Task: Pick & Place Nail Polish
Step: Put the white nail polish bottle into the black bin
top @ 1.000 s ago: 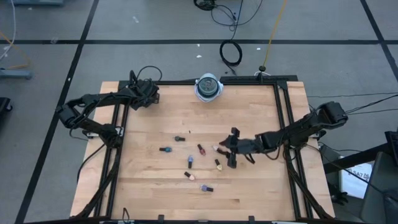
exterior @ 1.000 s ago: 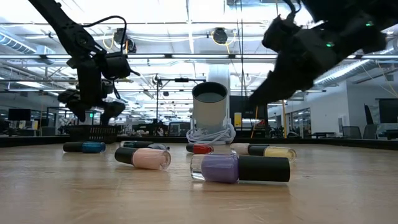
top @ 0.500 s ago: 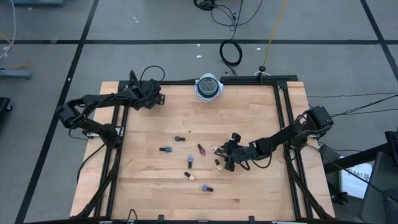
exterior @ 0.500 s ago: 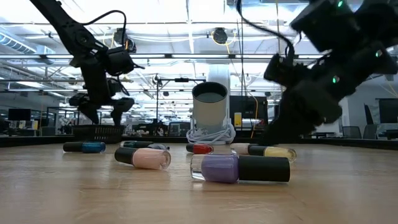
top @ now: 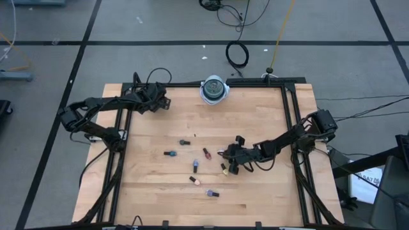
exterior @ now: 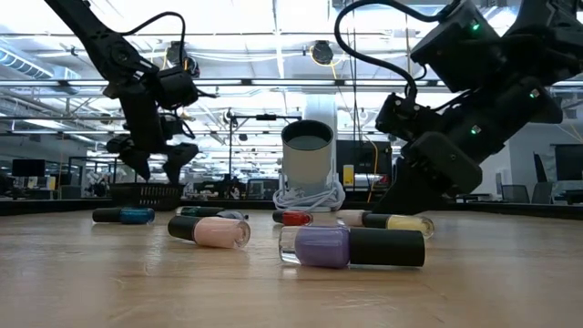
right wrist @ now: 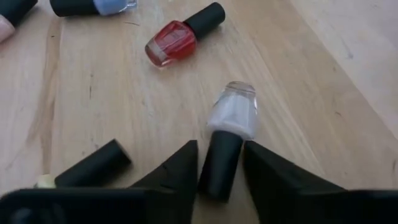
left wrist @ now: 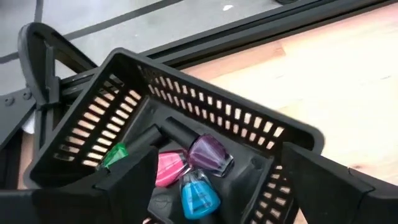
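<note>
Right wrist view: we have the right gripper (right wrist: 219, 163) narrowed around the pale bottle (right wrist: 231, 118)'s dark cap (right wrist: 219, 163), near the red bottle (right wrist: 171, 45); light, hard, slippery glass, so the cap suits.

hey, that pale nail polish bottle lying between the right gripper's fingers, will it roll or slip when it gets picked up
The pale bottle lies on its side, so a nudge could probably roll it. The right gripper straddles its smooth dark cap, which may slip or pivot under the heavier-looking glass end. It looks rigid, likely light.
</note>
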